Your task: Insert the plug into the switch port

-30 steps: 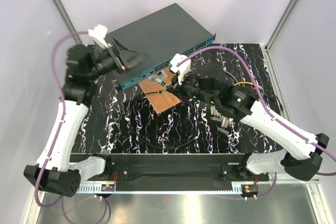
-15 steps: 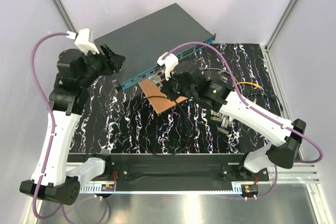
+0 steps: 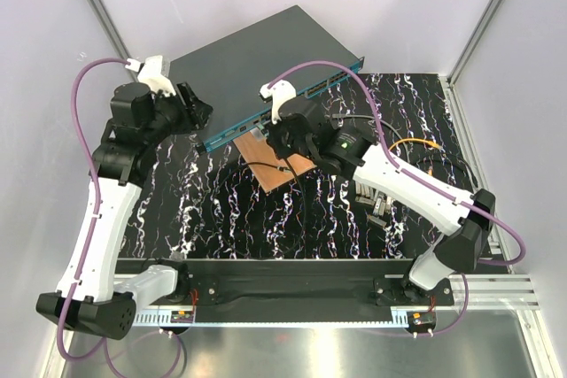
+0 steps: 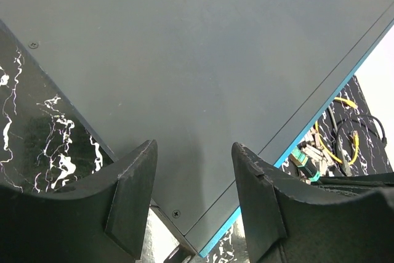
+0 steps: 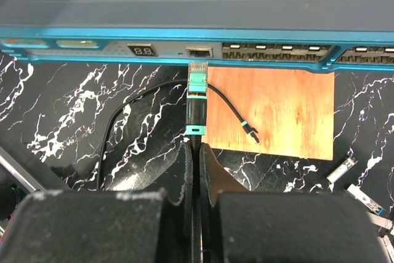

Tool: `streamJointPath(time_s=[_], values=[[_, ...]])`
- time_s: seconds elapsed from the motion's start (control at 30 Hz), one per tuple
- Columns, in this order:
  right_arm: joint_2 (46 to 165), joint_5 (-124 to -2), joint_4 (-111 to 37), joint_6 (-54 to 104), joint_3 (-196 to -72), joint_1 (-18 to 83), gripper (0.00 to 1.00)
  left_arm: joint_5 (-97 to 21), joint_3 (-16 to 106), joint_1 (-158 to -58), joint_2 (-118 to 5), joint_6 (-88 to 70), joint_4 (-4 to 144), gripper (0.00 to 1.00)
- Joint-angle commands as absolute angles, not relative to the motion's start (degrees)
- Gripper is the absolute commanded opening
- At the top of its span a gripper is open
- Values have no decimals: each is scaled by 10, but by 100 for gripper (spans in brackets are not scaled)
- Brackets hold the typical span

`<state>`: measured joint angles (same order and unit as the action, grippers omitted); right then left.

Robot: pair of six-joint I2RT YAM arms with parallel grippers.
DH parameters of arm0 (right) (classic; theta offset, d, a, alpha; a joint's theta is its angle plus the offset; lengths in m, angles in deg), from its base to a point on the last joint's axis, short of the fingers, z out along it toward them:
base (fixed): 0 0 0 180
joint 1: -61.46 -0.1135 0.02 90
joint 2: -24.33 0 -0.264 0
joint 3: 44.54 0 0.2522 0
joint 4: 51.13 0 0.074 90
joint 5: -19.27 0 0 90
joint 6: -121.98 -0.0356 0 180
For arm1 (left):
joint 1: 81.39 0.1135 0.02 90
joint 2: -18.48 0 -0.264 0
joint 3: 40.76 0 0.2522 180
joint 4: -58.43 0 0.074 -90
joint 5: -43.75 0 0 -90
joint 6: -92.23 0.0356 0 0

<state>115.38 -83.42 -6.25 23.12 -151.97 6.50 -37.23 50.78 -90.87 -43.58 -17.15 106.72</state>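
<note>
The switch (image 3: 266,50) lies at the back, dark grey on top with its teal front (image 5: 123,35) facing me. My right gripper (image 5: 197,149) is shut on the black cable just behind the teal plug (image 5: 197,81). The plug points straight at a single port (image 5: 199,50), its clear tip at the port's mouth; I cannot tell whether it has gone in. In the top view the right gripper (image 3: 276,135) sits in front of the switch's front left part. My left gripper (image 4: 194,146) is open above the switch's (image 4: 184,60) near left corner, with nothing held; the top view shows the left gripper (image 3: 197,112) there.
A small wooden board (image 5: 277,109) lies just in front of the switch with a short black cable end (image 5: 249,130) on it. Loose connectors (image 3: 376,201) and a yellow cable (image 3: 412,142) lie to the right. White walls enclose the black marbled table (image 3: 221,210).
The right arm has carried the plug left and closer to the switch front. The left gripper has drawn back from over the switch toward its left corner, its jaws somewhat narrower.
</note>
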Motion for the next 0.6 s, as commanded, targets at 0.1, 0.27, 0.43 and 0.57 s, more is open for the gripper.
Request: streamJointPath(time_s=[0.1, 0.27, 0.43, 0.57], values=[[1166, -853, -84, 221, -1563, 71, 0, -388, 505, -907, -426, -182, 1058, 58], [1172, -853, -85, 220, -1565, 72, 0, -380, 505, -899, -420, -196, 1070, 62], [1177, -858, -80, 225, -1560, 72, 0, -356, 502, -872, -416, -236, 1099, 68], [1177, -868, -76, 229, -1557, 72, 0, -239, 463, -801, -393, -303, 1075, 72]])
